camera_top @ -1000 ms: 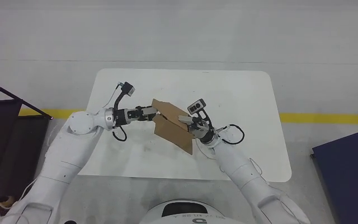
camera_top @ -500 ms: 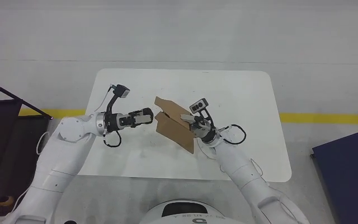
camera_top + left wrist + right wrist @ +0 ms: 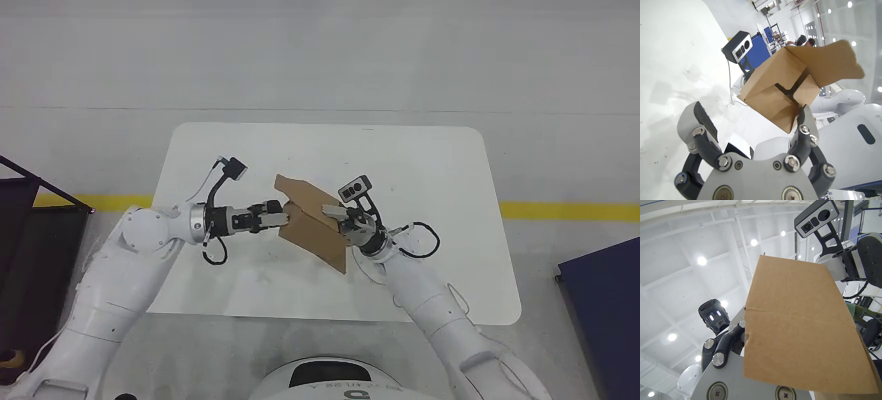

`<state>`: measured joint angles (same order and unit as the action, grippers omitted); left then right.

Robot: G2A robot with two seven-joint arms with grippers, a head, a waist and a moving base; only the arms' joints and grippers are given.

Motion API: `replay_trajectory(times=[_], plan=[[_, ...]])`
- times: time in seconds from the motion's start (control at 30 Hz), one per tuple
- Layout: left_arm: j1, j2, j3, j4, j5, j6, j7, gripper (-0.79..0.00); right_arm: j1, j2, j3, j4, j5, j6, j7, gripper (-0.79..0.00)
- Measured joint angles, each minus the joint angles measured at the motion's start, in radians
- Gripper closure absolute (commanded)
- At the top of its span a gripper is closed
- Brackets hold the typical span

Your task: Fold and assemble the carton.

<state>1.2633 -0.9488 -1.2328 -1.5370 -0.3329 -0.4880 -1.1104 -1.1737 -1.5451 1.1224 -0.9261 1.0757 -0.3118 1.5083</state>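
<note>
A brown carton (image 3: pixel 312 226) hangs tilted above the white table (image 3: pixel 440 170), partly folded, with one long flap (image 3: pixel 831 62) sticking out. My right gripper (image 3: pixel 337 214) is shut on the carton's right side; a wide panel (image 3: pixel 800 323) covers its fingertips in the right wrist view. My left gripper (image 3: pixel 272 213) is open at the carton's left end. In the left wrist view the folded end flaps (image 3: pixel 776 98) sit just beyond the gripper (image 3: pixel 751 109). One of its fingers (image 3: pixel 805 117) touches the corner of the lowest flap; the other stands apart.
The table has bare room behind the carton and to its right. A dark blue bin (image 3: pixel 605 300) stands on the floor at the right, and a dark stand (image 3: pixel 30 230) at the left. A yellow line (image 3: pixel 570 211) runs along the floor.
My left gripper drew back from the carton's end, then came in again, and now touches the end flap. The right gripper and carton have barely moved.
</note>
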Motion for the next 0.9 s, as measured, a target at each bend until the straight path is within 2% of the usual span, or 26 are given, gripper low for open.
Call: replay_trajectory(times=[0.5, 0.9], plan=[[-0.016, 0.0, 0.021, -0.041, 0.112, 0.071, 0.048, -0.785, -0.002, -0.01, -0.003, 0.012, -0.035, -0.007, -0.007, 0.0], [-0.018, -0.002, 0.042, -0.042, 0.146, 0.084, 0.064, -0.785, -0.002, -0.015, 0.005, 0.019, -0.044, -0.005, -0.005, 0.0]])
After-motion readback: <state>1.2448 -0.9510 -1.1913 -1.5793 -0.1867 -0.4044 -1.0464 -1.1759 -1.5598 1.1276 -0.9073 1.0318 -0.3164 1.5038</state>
